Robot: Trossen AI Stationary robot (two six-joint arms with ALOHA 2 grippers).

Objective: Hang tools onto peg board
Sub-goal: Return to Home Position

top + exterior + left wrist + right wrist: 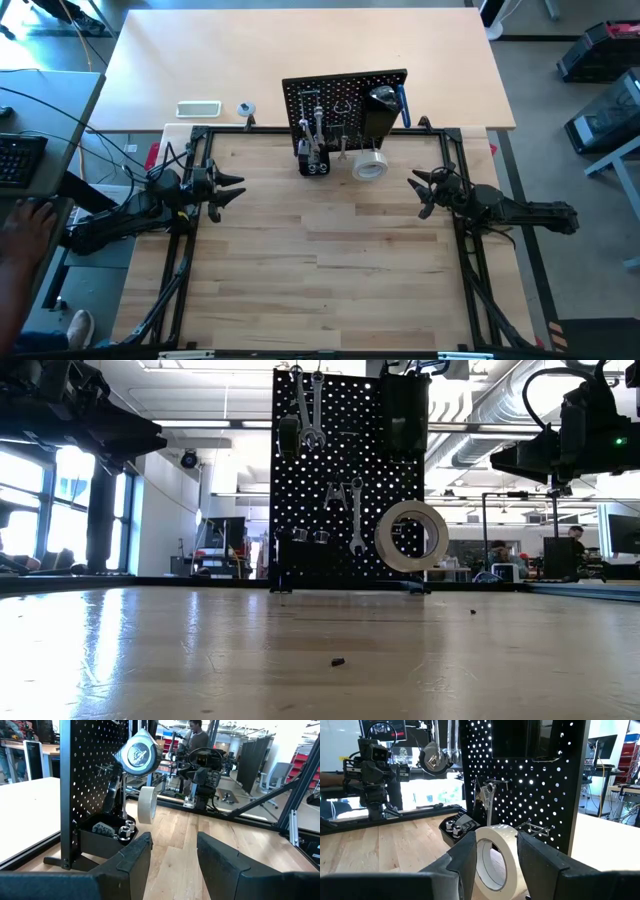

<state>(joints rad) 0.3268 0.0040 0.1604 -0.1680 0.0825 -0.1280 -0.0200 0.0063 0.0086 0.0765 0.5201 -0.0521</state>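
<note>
My left gripper (232, 190) hovers by the table's (330, 280) left edge and my right gripper (422, 190) by its right edge. Both have fingers spread and hold nothing, which I judge to be a resting pose. Farther on, between them, the peg board (345, 95) stands upright at the middle of the far edge. Wrenches (310, 405) hang from its hooks, a tape roll (412, 536) hangs low on its right, a small bin (95, 842) sits at its foot and a black bin (405, 410) is up top. I see no tool loose, so hanging looks done. Beyond, on a paler table (200, 50), lies a white device (198, 109). Nothing blocks either arm.
</note>
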